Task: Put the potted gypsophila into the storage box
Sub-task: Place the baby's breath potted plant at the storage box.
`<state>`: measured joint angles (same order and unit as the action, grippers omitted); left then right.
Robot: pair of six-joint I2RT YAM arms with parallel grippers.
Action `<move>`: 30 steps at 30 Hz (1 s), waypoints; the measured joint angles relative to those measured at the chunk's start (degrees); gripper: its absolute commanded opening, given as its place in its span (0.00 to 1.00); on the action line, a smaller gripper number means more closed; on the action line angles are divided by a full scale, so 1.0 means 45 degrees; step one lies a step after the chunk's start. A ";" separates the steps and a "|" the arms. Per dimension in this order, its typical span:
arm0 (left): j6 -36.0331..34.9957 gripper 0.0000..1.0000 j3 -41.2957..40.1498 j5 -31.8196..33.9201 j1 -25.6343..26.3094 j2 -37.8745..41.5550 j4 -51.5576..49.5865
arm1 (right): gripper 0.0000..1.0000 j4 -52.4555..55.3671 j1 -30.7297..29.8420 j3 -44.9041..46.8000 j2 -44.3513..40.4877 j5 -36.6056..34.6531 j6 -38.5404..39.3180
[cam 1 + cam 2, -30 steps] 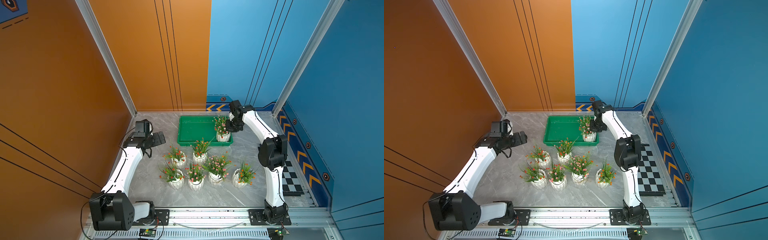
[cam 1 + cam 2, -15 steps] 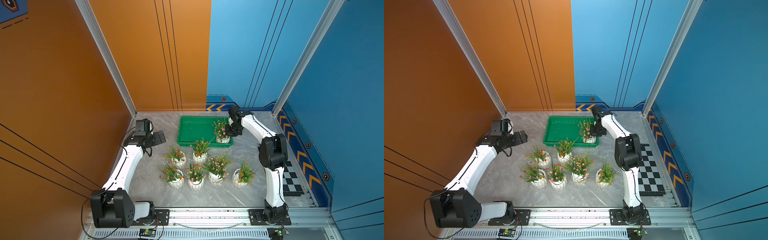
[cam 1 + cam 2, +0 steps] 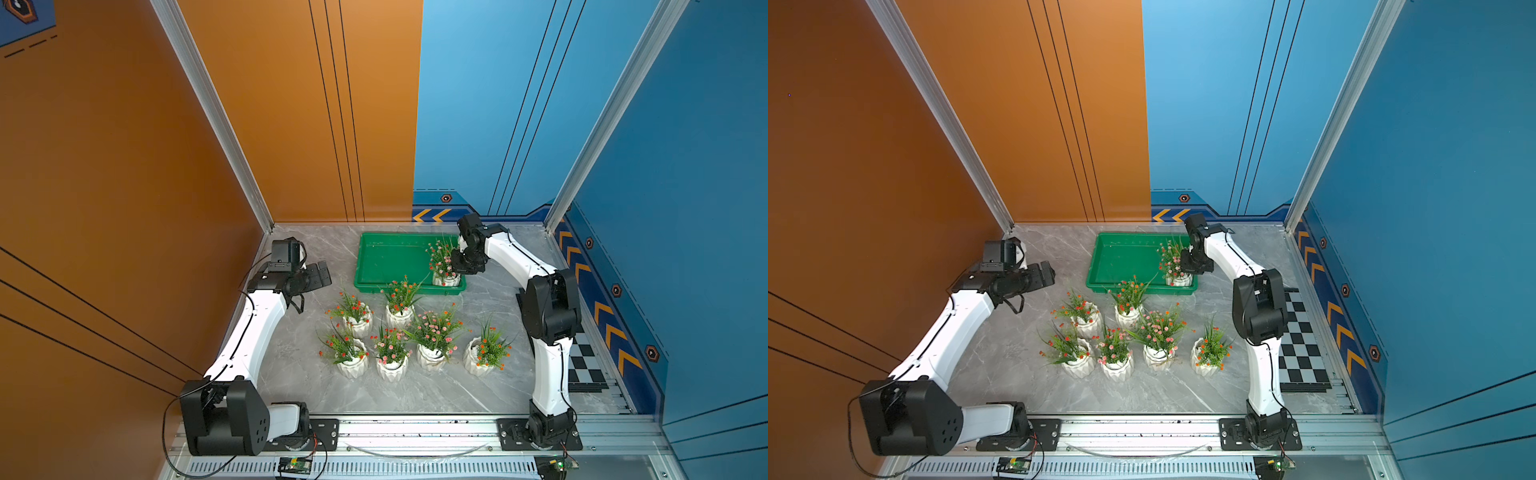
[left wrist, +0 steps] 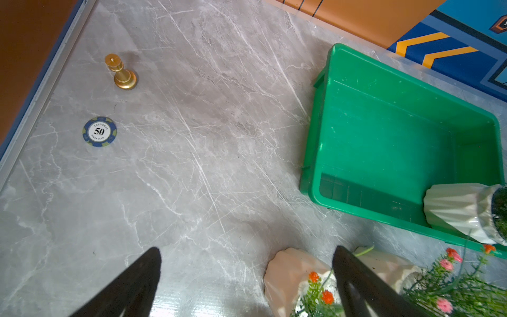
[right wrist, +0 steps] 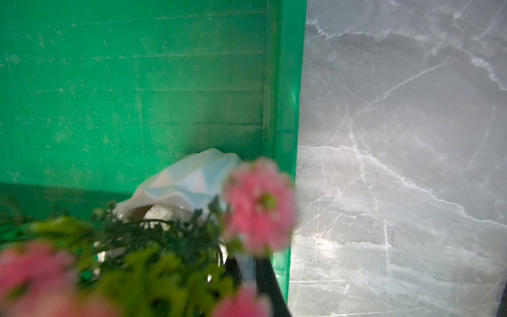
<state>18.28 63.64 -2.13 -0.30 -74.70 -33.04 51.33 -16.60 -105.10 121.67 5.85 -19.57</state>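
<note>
Top views both show one white ribbed pot [image 3: 446, 280] of pink flowers and green sprigs in the near right corner of the green tray [image 3: 386, 257], with the right gripper [image 3: 461, 269] pinched shut on its rim. Six more pots [image 3: 432, 356] stand on the table [image 3: 415, 392] before the tray. The left gripper [image 3: 321, 274] gapes wide, empty.

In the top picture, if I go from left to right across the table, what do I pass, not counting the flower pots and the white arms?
left claw → green storage box → checkered board
</note>
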 measured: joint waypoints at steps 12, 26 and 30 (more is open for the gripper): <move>0.0005 0.98 0.0000 0.0000 0.0000 0.0005 0.0000 | 0.39 0.0010 0.0345 0.0267 -0.0991 0.0029 -0.0087; 0.0238 0.98 0.0005 0.0160 -0.0384 0.0364 -0.0709 | 1.00 -0.0087 0.1515 0.1073 -0.2686 0.0058 -0.0287; 0.0826 0.98 -0.0010 0.0325 -0.1205 0.0355 -0.1486 | 1.00 -0.0087 0.2166 0.1564 -0.3424 0.0083 -0.0296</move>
<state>22.00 63.59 -0.67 -5.72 -73.10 -39.72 50.94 -6.85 -98.06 106.26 6.22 -20.91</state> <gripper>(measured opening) 0.983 0.999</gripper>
